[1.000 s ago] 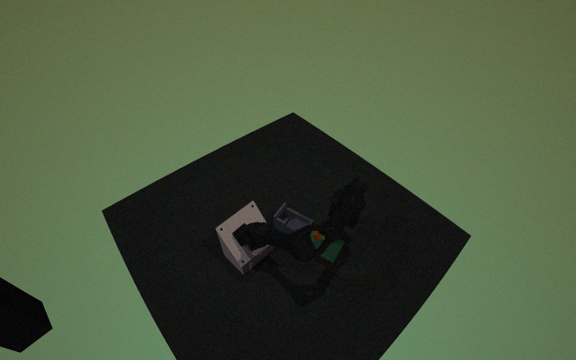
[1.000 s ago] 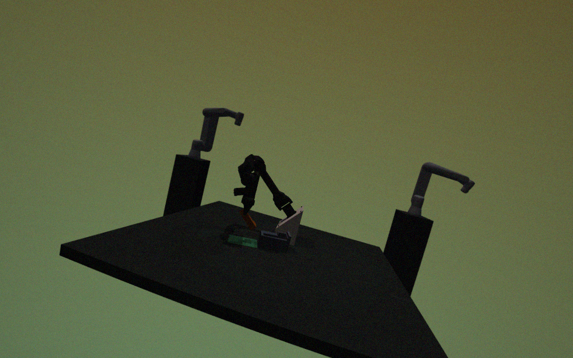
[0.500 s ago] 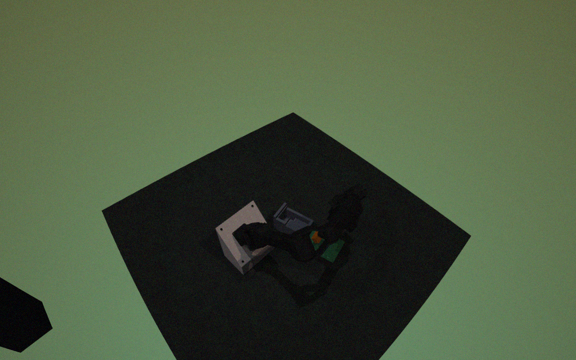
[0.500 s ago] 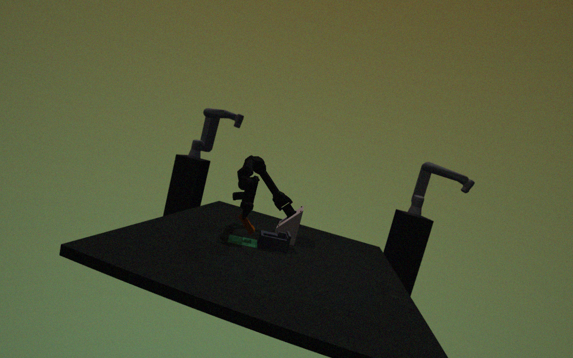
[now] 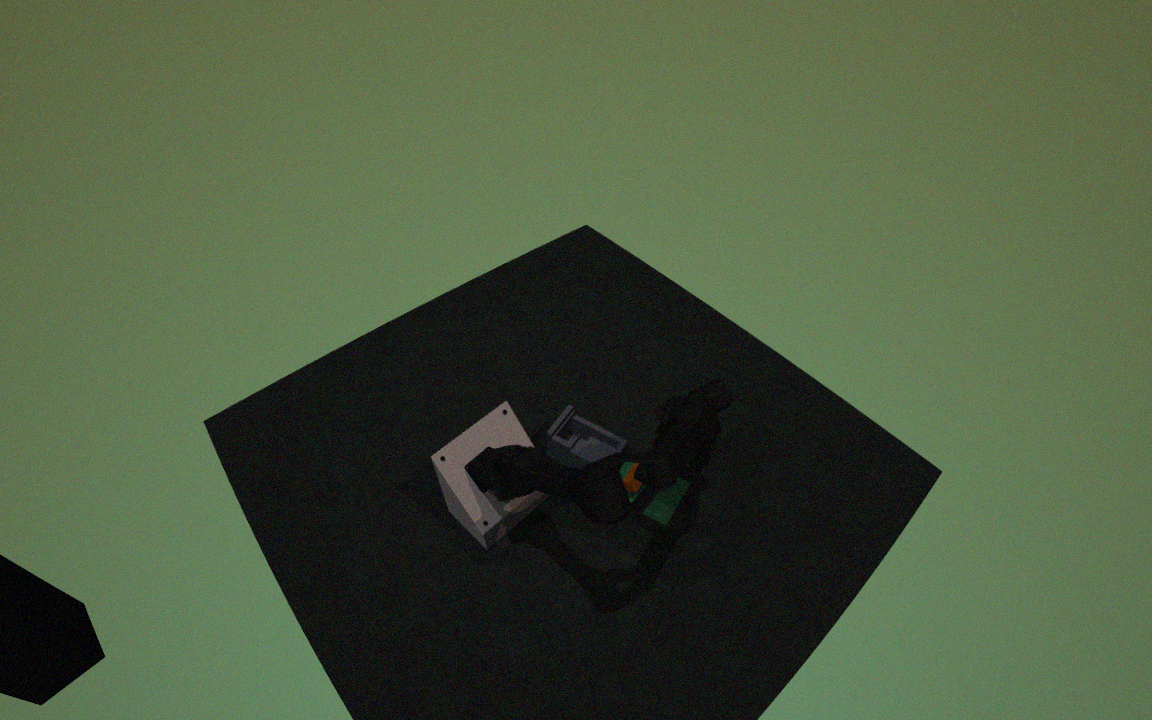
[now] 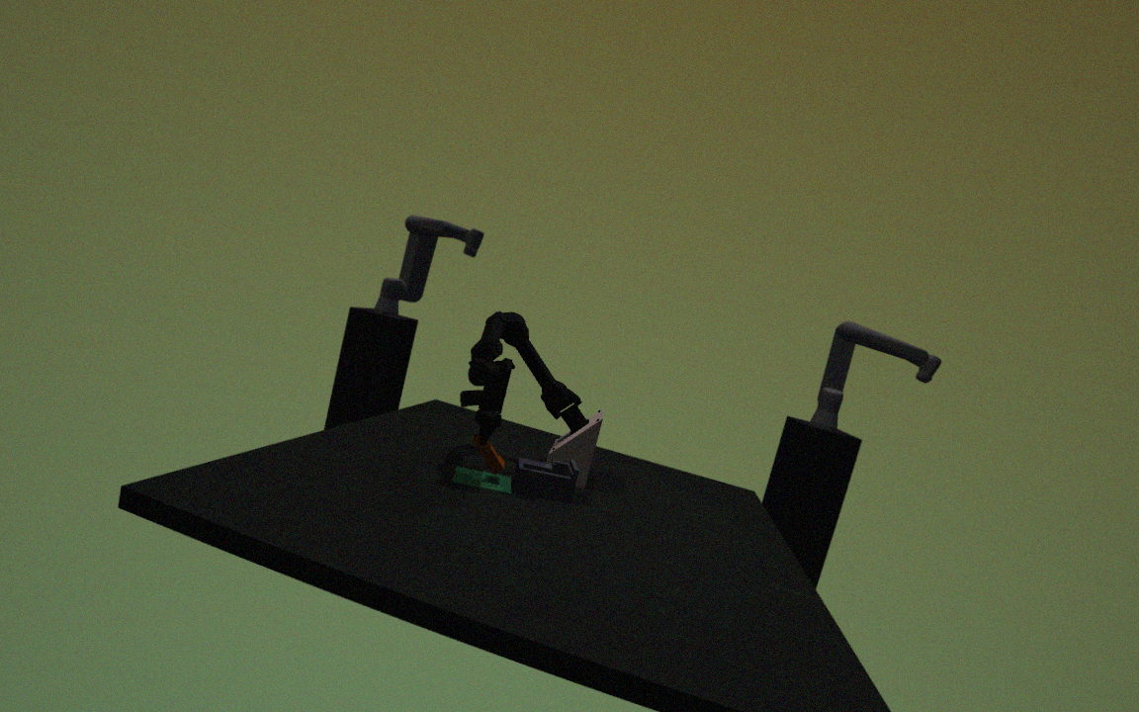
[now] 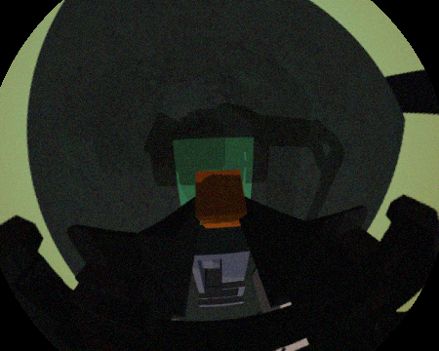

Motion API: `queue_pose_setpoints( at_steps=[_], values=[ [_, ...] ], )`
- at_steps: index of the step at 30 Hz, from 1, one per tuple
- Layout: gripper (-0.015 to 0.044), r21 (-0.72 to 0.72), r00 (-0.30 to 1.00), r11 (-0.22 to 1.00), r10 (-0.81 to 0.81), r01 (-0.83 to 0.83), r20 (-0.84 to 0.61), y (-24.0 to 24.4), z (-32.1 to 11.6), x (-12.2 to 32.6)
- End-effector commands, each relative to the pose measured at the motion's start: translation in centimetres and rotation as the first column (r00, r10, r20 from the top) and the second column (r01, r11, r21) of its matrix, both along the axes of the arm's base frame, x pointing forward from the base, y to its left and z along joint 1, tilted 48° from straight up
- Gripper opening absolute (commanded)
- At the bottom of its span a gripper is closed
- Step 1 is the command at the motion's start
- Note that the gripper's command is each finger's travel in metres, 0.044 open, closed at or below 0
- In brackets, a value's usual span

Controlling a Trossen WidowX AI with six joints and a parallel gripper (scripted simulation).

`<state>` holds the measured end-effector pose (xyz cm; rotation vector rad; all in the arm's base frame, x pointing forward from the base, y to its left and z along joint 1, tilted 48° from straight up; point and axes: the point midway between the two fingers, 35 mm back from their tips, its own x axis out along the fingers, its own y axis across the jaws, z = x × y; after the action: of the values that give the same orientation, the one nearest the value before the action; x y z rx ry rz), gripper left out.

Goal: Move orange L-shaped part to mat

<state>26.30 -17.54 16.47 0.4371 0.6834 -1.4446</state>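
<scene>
The orange part (image 5: 631, 480) (image 6: 491, 455) (image 7: 220, 192) is out of the tray and tilted steeply, its lower end slanting towards the tray. My gripper (image 6: 480, 437) (image 7: 218, 201) is shut on its upper end. The part is low over the green mat (image 5: 665, 503) (image 6: 469, 482) (image 7: 195, 151); whether its lower end touches the mat I cannot tell. The grey tray (image 5: 564, 450) (image 6: 543, 479) (image 7: 236, 264) stands beside the mat with its pocket empty. In the top view the arm hides my fingertips and some of the part.
The arm stands on a pale wedge-shaped base (image 5: 473, 438) (image 6: 589, 447) close behind the tray. The dark table (image 5: 419, 376) (image 6: 609, 567) carries it all. Two grey arms on dark pedestals (image 6: 370, 367) (image 6: 808, 495) stand beyond the table.
</scene>
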Motion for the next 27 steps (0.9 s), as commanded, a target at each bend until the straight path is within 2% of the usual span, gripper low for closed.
queue_pose_setpoints(
  at_steps=[1,27],
  values=[
    [0.0,0.005,1.0,1.0,0.002,-0.002,-0.01,-0.49,-0.78,-0.17],
    [0.0,0.004,1.0,1.0,0.002,-0.002,-0.01,-1.42,-1.57,-0.22]
  ],
)
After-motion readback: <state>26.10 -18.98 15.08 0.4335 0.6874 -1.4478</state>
